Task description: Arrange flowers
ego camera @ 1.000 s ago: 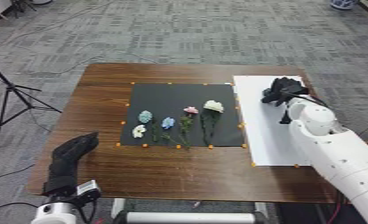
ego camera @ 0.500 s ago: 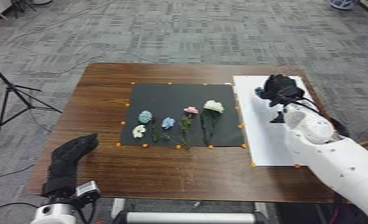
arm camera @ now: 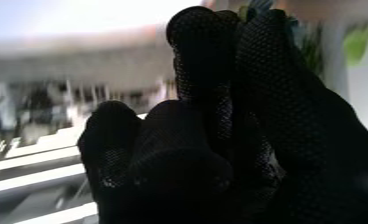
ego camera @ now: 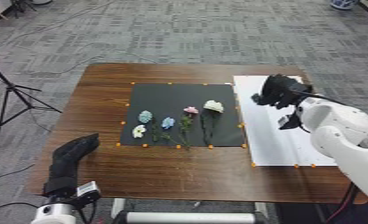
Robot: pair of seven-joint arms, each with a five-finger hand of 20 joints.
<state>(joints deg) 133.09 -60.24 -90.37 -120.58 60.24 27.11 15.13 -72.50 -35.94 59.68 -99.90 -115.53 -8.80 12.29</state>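
Brown table [ego camera: 108,92], flowers [ego camera: 213,106] on black mat [ego camera: 167,95], right robot hand [ego camera: 279,90] pinching teal flower [arm camera: 261,5], left robot hand [ego camera: 71,151] relaxed

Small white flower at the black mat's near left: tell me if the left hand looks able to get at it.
Probably yes: the left hand, its fingers relaxed, is just off that side of the black mat, and nothing stands between it and the small white flower.

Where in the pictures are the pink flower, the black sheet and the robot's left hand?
Pink flower [ego camera: 191,110]: head view, on its bloom.
Black sheet [ego camera: 163,98]: head view, on a bare part of its far half.
Left hand [ego camera: 68,152]: head view, on the broad middle of the glove.
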